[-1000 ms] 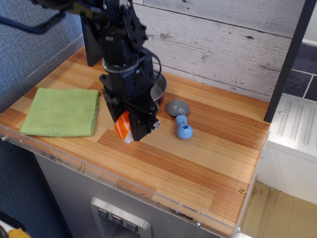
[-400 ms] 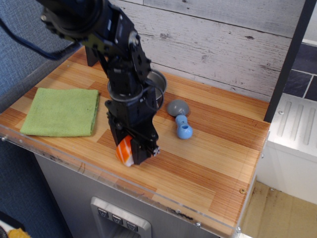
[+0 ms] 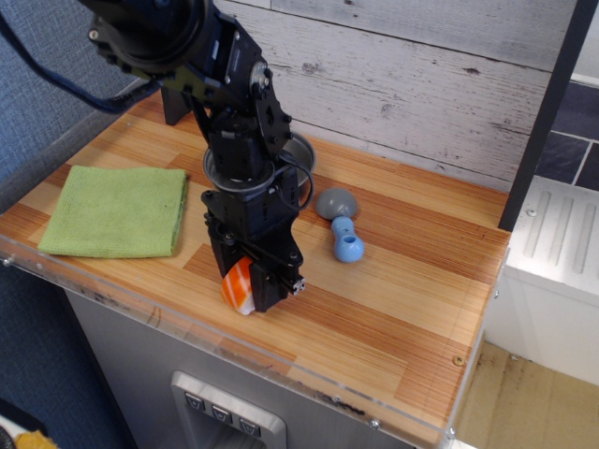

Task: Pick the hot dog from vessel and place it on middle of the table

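Single view, from above and in front of a wooden bench (image 3: 393, 281) with striped planks and a clear plastic edge. A black robot arm reaches down from the upper left. Its gripper (image 3: 251, 288) is low over the front-middle of the bench, and its fingers are clamped on the hot dog (image 3: 238, 285), a small orange piece with white stripes on a white base. The toy sits at or just above the wood; contact cannot be told. Behind the arm, the steel pot (image 3: 301, 154) is mostly hidden. A blue-grey dumbbell toy (image 3: 341, 223) lies right of the gripper, apart from it. A green cloth (image 3: 117, 210) lies flat to the left.

The hot dog looks light, rigid and smooth, likely plastic, so it may slip. Gripping across its short sides, as here, seems the sound hold.
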Motion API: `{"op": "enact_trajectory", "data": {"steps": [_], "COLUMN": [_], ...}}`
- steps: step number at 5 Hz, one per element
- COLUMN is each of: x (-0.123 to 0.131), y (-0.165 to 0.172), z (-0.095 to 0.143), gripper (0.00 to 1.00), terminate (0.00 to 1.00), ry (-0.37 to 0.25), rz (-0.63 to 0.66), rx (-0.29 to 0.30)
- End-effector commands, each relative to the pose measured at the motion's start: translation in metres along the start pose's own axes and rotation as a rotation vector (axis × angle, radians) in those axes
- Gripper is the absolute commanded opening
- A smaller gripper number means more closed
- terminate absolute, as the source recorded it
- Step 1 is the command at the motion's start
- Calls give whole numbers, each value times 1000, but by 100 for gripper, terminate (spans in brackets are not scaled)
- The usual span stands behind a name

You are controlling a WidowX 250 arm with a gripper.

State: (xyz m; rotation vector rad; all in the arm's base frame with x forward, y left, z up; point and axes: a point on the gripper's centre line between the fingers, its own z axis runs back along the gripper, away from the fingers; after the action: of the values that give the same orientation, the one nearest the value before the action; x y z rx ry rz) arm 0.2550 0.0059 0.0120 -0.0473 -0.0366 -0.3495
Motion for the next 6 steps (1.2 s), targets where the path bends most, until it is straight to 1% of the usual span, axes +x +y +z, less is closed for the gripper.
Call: {"op": "enact_trajectory", "data": {"steps": [1,2,3,4,5,6], "x": [3,5,6,7,3,0], "y": [4,2,1,1,2,1], "z": [11,13,24,50,78,103], "gripper": [100,100,100,100,100,100], "terminate": [0,0,0,0,0,0], "ry": [-23,-27,-51,-128,-191,-265], "rz": [23,23,18,13,-1,11], "rx": [14,15,18,38,53,73]}}
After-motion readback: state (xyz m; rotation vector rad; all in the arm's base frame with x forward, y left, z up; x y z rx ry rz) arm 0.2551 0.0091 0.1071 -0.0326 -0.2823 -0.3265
